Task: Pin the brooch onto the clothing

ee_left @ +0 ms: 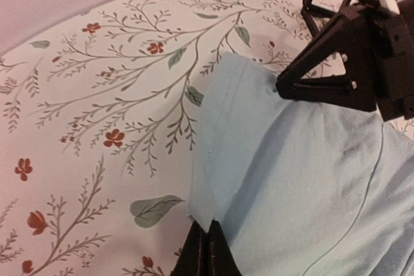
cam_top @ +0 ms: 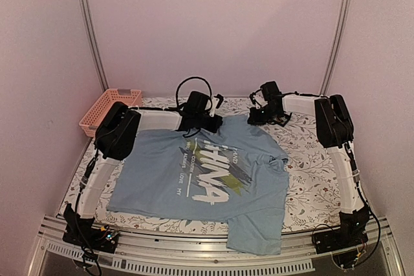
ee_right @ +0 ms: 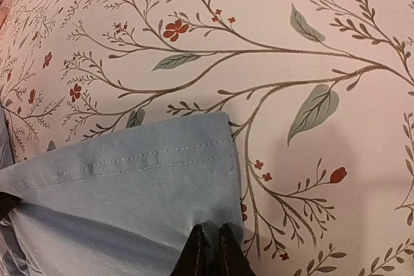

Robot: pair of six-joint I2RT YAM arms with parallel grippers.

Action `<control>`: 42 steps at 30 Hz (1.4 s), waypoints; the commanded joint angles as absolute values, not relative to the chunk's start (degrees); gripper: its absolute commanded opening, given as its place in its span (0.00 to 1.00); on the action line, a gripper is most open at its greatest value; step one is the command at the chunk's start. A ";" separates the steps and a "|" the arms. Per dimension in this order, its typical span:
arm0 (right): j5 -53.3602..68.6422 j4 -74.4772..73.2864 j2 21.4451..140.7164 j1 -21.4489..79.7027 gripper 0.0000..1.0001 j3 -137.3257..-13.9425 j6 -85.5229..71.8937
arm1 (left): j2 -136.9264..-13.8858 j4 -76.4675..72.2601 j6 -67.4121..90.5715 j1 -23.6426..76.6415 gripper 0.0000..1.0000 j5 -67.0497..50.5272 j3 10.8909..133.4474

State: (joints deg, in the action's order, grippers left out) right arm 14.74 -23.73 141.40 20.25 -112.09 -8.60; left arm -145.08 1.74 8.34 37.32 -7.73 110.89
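Observation:
The light blue T-shirt (cam_top: 162, 172) lies flat on the floral table, its white "CHINA" lettering (cam_top: 208, 176) facing up. My left gripper (cam_top: 199, 126) is at the shirt's far edge. In the left wrist view it (ee_left: 208, 236) is shut on a corner of the blue cloth (ee_left: 291, 179). My right gripper (cam_top: 260, 119) is at the far right corner. In the right wrist view it (ee_right: 213, 237) is shut on the cloth below the stitched hem (ee_right: 142, 185). The right gripper also shows in the left wrist view (ee_left: 336, 69). The brooch is out of view.
A pink plastic basket (cam_top: 108, 109) stands at the back left corner. The floral tablecloth (cam_top: 310, 172) shows bare to the right of the shirt. One sleeve (cam_top: 259, 234) hangs over the near edge by the metal rail (cam_top: 194, 260).

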 commanded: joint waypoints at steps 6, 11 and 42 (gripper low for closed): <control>13.30 -24.70 140.80 20.57 0.06 -108.90 -7.92 | -141.54 -5.70 10.68 33.67 0.00 -1.58 107.88; 15.26 -23.75 140.95 20.50 0.16 -109.53 -7.46 | -144.09 -1.30 11.22 33.36 0.10 -4.28 111.72; 27.97 -23.65 150.39 20.17 0.00 -122.90 -21.31 | -119.67 1.82 24.11 19.01 0.46 3.00 77.59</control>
State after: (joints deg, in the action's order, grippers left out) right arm 23.24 -23.18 144.66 19.77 -121.54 -14.72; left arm -117.51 -2.02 21.78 18.24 0.14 79.00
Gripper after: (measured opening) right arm 0.006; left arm 0.454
